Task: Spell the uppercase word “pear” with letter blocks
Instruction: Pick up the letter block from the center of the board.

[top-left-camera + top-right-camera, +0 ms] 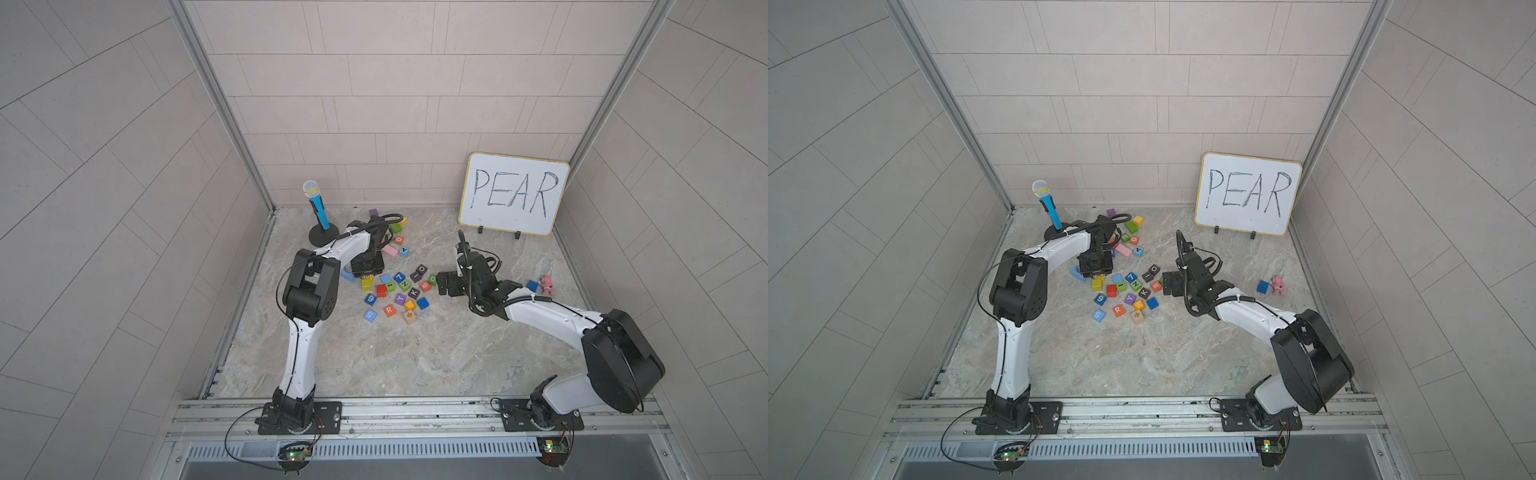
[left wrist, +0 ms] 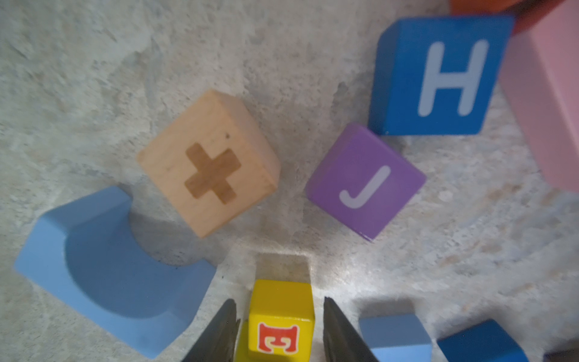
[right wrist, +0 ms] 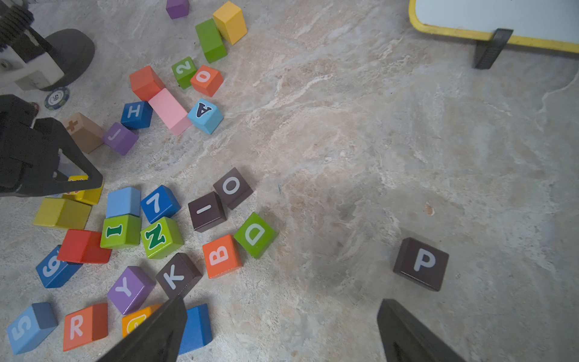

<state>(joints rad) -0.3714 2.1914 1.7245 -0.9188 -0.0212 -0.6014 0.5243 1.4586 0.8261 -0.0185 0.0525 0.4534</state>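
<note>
Standing at the far left rear of the table [image 1: 415, 361], a blue toy microphone [image 1: 318, 205] sits upright in its round base. Just to its right, the left gripper [image 2: 279, 301] points down at the left edge of the block pile. Its jaws are narrow, with 1 finger on each side of the yellow E block [image 2: 280, 316]. A thin gap shows beside the block, so it is bracketed but not clamped. A light blue arch [image 2: 103, 266], a wooden plus block [image 2: 208, 163] and a purple J block [image 2: 365, 181] lie near that block without touching it.

Further back in the pile, the light blue A block [image 3: 205, 115] touches the end of a long pink block [image 3: 169, 111]. At the pile's front edge, the orange-red R block [image 1: 389, 309] lies beside a light blue 5 block [image 1: 370, 315].

Right of the pile, the right gripper [image 3: 282, 301] hangs over bare table with jaws wide and nothing between them. The dark P block [image 3: 421, 263] lies alone, well apart from the pile and near that gripper's fingers; in both top views the arm hides it.

At the right rear stands a whiteboard [image 1: 514, 193] reading PEAR. A plain blue cube [image 1: 532, 285] sits just beside a small pink toy [image 1: 547, 284] at the far right.
</note>
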